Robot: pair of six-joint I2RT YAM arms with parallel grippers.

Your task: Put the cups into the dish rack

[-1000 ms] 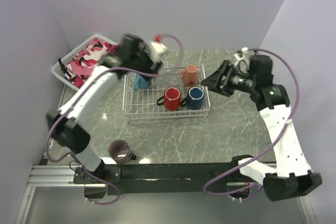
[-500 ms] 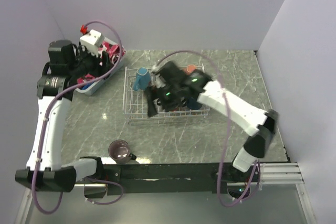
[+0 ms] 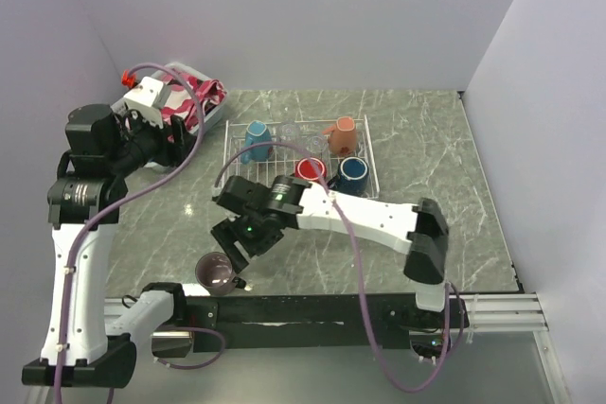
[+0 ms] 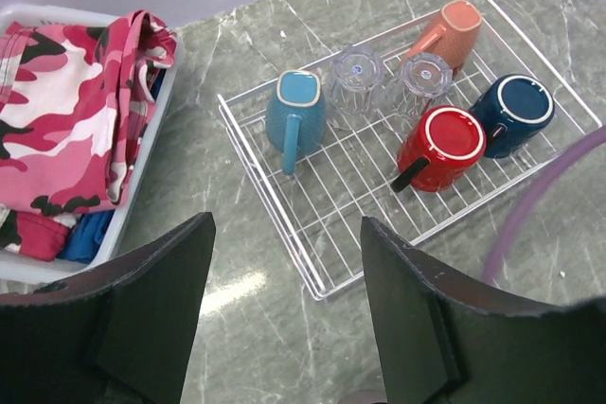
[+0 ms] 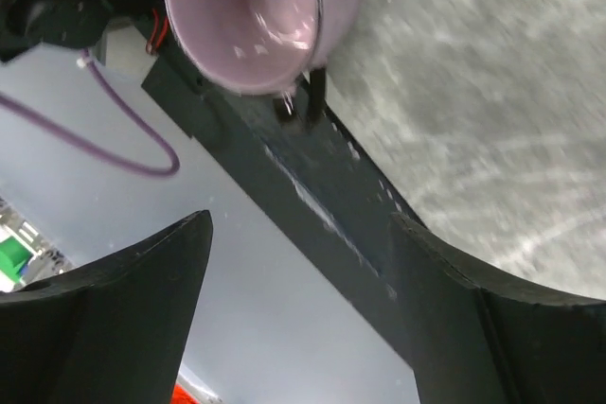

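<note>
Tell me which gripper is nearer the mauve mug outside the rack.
Right. The right gripper hovers just beyond the mauve mug; the left gripper is far off by the basket.

The mauve mug (image 5: 248, 21) sits at the edge of the marble table (image 5: 492, 130), on the near side of the wide-spread end effector (image 5: 298, 234)

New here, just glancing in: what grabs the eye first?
The white wire dish rack at mid-table, holding four colourful mugs and two clear glasses. A lone mauve mug sits at the near edge, the right end effector open near it. At far left, a pink camouflage cloth fills a white basket.
</note>
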